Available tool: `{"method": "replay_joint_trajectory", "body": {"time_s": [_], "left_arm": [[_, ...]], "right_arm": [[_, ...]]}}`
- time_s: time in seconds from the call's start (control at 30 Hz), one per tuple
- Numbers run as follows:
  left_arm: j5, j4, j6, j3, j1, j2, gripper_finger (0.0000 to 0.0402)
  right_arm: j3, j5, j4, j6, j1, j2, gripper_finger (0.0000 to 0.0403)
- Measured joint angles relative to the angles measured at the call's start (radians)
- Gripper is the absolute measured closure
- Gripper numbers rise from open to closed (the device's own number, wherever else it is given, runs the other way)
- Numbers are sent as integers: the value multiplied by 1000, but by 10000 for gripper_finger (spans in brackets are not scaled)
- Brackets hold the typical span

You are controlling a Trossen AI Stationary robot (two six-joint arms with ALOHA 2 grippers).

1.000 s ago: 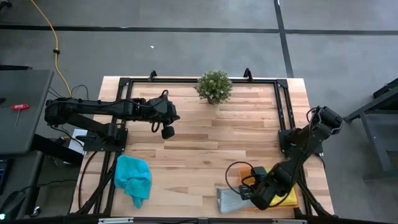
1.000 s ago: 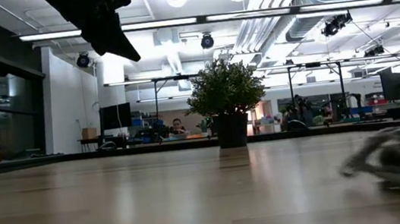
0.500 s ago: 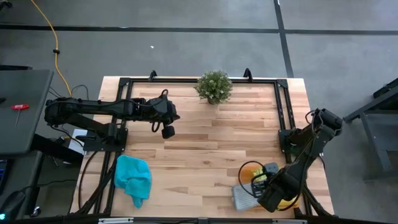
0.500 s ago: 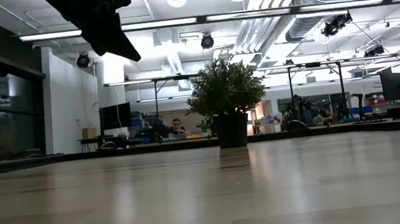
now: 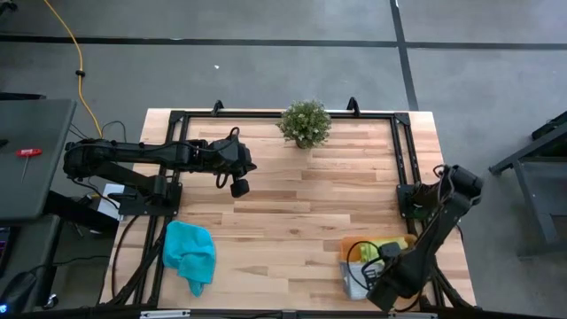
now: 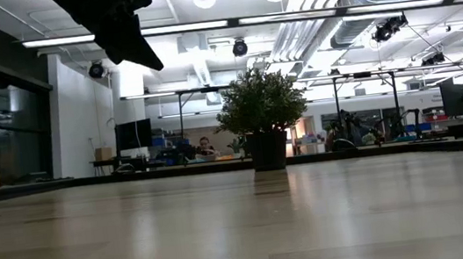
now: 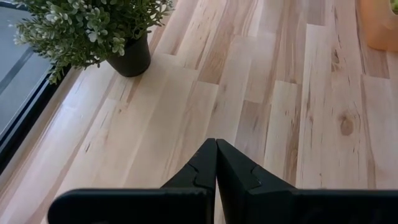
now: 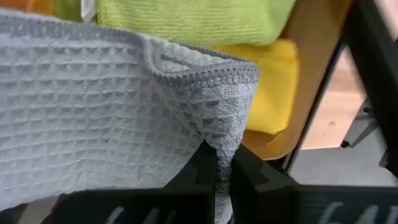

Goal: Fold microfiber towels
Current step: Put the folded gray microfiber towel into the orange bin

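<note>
- Right pincer point(image 8: 217, 177): at the near right corner of the worktop point(image 5: 292, 213), fingers pressed together on a corner of the grey towel point(image 8: 93, 106), over the stack in the orange tray point(image 5: 350, 245). Judged to be the step in hand: setting this cloth down on the pile.
- Grey towel: waffle-textured, draped over the tray's contents in the right wrist view (whether its fold is neat or finished cannot be told from here).
- Lime green towel point(image 8: 193, 18): in the tray, under and beyond the grey one, lying flat; looks already dealt with.
- Yellow towel point(image 8: 277, 81): in the tray beneath the green one, one edge showing (only one yellow cloth can be made out).
- Teal towel point(image 5: 190, 253): near left part of the worktop, well apart from the tray, lying rumpled and unfolded; judged to be what is left of the job.
- Left pincer point(image 7: 216, 167): held above the left middle of the worktop, fingers pressed together on nothing, waiting.
- Potted plant point(image 5: 306, 123): at the far edge, centre, apart from all cloths.
- Progress, as a judgement: most cloths stacked in the tray, one being placed, one untouched (late in the task, not finished).
</note>
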Motion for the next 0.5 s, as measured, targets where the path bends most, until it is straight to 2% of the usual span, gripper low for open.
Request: {"method": "replay_joint_trajectory", "body": {"time_s": [0.23,0.5], "left_arm": [[0,0,0,0,0,0,401],[1,1,-3,0,0,0,402]], "right_arm": [[0,-86,-19,9,17,63,403],[0,-125,-112,8,40,66,403]]}}
